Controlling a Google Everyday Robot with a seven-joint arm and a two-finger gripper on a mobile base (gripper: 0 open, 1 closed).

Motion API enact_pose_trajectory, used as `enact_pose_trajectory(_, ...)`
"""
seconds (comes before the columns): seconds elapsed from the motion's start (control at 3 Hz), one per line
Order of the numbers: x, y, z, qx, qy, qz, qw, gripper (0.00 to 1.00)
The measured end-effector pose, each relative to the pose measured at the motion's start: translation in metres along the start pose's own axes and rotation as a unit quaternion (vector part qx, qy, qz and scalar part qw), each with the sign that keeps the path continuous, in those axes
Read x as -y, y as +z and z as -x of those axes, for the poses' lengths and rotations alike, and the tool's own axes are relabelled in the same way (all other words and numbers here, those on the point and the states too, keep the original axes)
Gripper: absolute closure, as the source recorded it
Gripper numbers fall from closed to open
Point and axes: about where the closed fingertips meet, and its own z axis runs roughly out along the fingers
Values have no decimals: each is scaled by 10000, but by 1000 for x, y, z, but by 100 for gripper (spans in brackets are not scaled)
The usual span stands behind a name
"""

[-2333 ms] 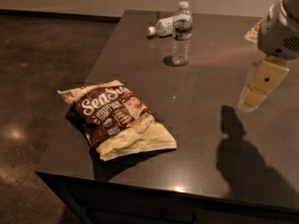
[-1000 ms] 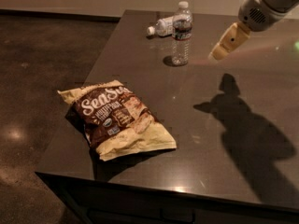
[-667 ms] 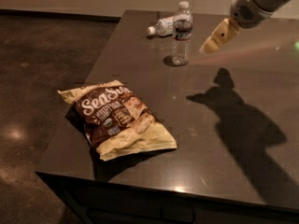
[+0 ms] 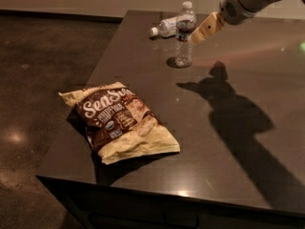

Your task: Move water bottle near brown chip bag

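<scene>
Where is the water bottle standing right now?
In the camera view, the water bottle stands upright at the far end of the table, just in front of a fallen bottle, with the gripper close on its picture-right side.

Cream claw [image 4: 197, 34] beside clear, dark-banded water bottle [image 4: 184, 44]; brown chip bag [image 4: 121, 120] with white script, yellow ends

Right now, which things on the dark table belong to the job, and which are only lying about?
Job: upright clear ribbed water bottle with dark label; large crinkled brown chip bag; gripper, close beside the bottle's upper part.
Lying about: paler clear bottle on its side, behind it.
</scene>
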Motion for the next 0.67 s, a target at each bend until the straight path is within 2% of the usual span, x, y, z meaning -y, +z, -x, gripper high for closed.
enact_pose_trajectory(0.33,2,16,16,127,131,-12,9998,0)
enact_pose_trajectory(0.67,-6,33,29,145,67,150,9998,0)
